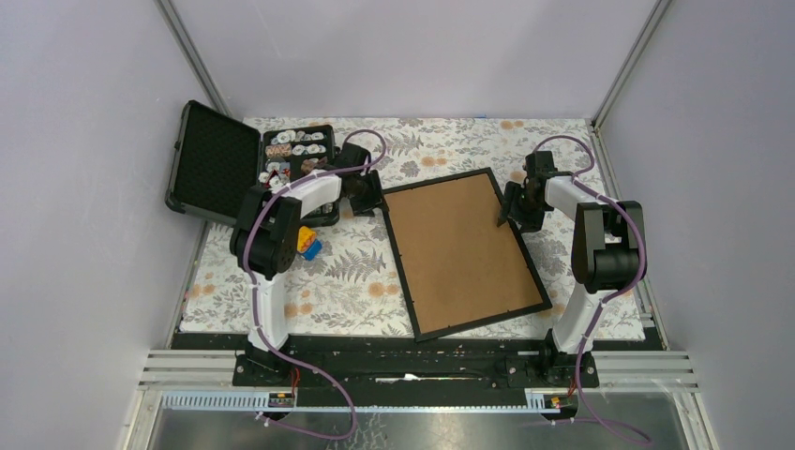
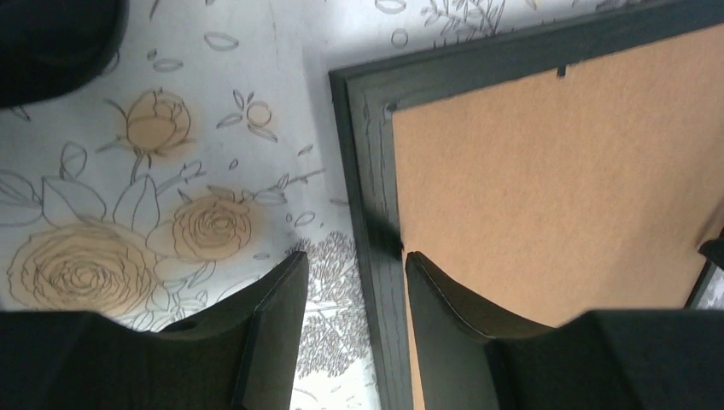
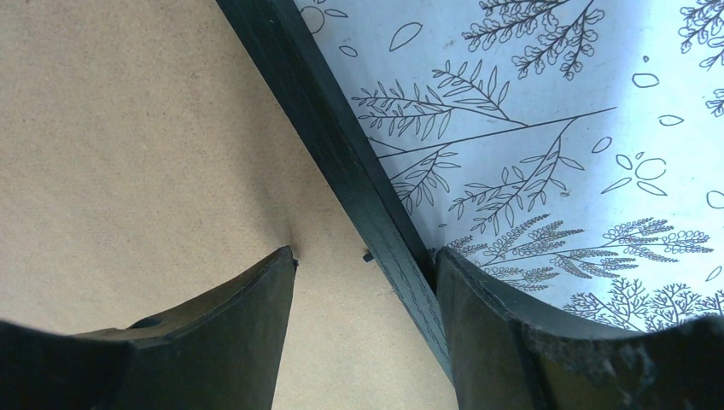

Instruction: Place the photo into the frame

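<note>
The frame lies back up on the floral cloth, with its brown board showing inside thin black moulding. My left gripper is open at the frame's far left corner. In the left wrist view it straddles the left moulding, one finger over the cloth and one over the board. My right gripper is open at the frame's right edge. In the right wrist view one finger rests on the board and the other is beside the outer edge of the moulding. The photo is not in view.
An open black case with foam lining stands at the back left, and its other half holds several small items. A yellow and blue toy lies by the left arm. Grey walls enclose the table.
</note>
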Robot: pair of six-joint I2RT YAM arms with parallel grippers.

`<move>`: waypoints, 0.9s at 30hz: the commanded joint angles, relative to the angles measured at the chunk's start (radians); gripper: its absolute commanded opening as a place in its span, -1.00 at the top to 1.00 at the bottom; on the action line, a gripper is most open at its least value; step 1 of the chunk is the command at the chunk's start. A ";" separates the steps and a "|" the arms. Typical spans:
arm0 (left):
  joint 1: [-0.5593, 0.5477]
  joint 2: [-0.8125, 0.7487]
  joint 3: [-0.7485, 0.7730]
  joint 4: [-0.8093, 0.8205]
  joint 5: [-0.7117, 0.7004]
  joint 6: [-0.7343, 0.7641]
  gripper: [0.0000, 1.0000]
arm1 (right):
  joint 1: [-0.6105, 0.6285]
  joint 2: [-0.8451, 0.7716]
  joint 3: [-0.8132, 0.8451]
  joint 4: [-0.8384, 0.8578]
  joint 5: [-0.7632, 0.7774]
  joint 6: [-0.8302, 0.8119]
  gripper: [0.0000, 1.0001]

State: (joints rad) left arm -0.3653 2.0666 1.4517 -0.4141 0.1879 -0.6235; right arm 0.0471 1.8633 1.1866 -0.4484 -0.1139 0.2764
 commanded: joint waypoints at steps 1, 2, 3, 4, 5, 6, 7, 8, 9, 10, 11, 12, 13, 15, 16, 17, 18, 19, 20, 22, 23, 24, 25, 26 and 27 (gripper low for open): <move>0.024 -0.070 -0.078 0.063 0.067 0.009 -0.04 | 0.025 0.017 -0.020 0.008 -0.040 0.000 -0.36; 0.027 -0.074 -0.078 0.058 0.061 0.009 -0.04 | 0.024 0.017 -0.020 0.008 -0.041 0.001 -0.36; 0.030 -0.073 -0.077 0.053 0.057 0.013 -0.04 | 0.025 0.017 -0.021 0.007 -0.041 0.000 -0.36; 0.031 -0.070 -0.079 0.051 0.058 0.013 -0.03 | 0.024 0.015 -0.021 0.008 -0.041 0.000 -0.36; 0.037 -0.071 -0.085 0.057 0.061 0.009 -0.01 | 0.026 0.015 -0.021 0.008 -0.042 0.000 -0.36; 0.039 -0.071 -0.093 0.063 0.061 0.004 0.02 | 0.025 0.015 -0.020 0.007 -0.043 -0.001 -0.36; 0.042 -0.069 -0.094 0.061 0.060 0.003 0.04 | 0.026 0.016 -0.021 0.007 -0.042 -0.002 -0.36; 0.042 -0.065 -0.094 0.062 0.059 0.002 0.06 | 0.027 0.015 -0.022 0.006 -0.041 -0.001 -0.36; 0.042 -0.059 -0.090 0.060 0.056 0.002 0.07 | 0.026 0.015 -0.021 0.006 -0.040 -0.002 -0.36; 0.042 -0.053 -0.086 0.057 0.053 0.001 0.08 | 0.026 0.016 -0.022 0.005 -0.041 -0.002 -0.36; 0.042 -0.044 -0.080 0.055 0.053 -0.001 0.09 | 0.026 0.015 -0.021 0.005 -0.041 -0.002 -0.36; 0.041 -0.034 -0.072 0.050 0.050 -0.002 0.10 | 0.026 0.016 -0.021 0.005 -0.041 -0.002 -0.36; 0.039 -0.028 -0.060 0.044 0.042 -0.002 0.10 | 0.027 0.014 -0.021 0.005 -0.041 -0.001 -0.36; 0.027 -0.015 -0.037 0.025 0.016 0.001 0.10 | 0.027 0.011 -0.021 0.004 -0.040 -0.002 -0.36; 0.021 -0.006 -0.025 0.012 -0.001 0.002 0.10 | 0.027 0.011 -0.021 0.005 -0.040 -0.001 -0.36; 0.016 0.001 -0.014 0.001 -0.010 0.003 0.11 | 0.027 0.010 -0.021 0.004 -0.040 -0.002 -0.36; 0.012 0.009 -0.005 -0.009 -0.019 0.003 0.11 | 0.027 0.011 -0.021 0.005 -0.040 -0.002 -0.36; 0.008 0.016 0.001 -0.015 -0.030 0.001 0.12 | 0.028 0.009 -0.021 0.005 -0.040 -0.001 -0.36; 0.001 0.022 0.010 -0.024 -0.042 -0.001 0.12 | 0.028 0.009 -0.021 0.004 -0.040 -0.001 -0.36; -0.009 0.037 0.029 -0.053 -0.073 0.001 0.13 | 0.029 0.009 -0.021 0.005 -0.039 -0.001 -0.36; -0.016 0.044 0.036 -0.064 -0.086 0.004 0.13 | 0.028 0.009 -0.021 0.005 -0.040 -0.001 -0.36; -0.021 0.049 0.041 -0.072 -0.100 0.005 0.13 | 0.029 0.009 -0.021 0.005 -0.040 -0.001 -0.36; -0.023 0.056 0.049 -0.085 -0.114 0.004 0.13 | 0.029 0.009 -0.021 0.005 -0.039 -0.001 -0.36; -0.024 0.064 0.055 -0.100 -0.123 0.006 0.14 | 0.030 0.008 -0.021 0.005 -0.039 -0.002 -0.36; -0.025 0.070 0.058 -0.105 -0.132 0.007 0.14 | 0.029 0.007 -0.021 0.005 -0.039 -0.001 -0.36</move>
State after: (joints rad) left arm -0.3771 2.0792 1.4803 -0.4572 0.1570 -0.6292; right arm 0.0486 1.8633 1.1866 -0.4480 -0.1139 0.2729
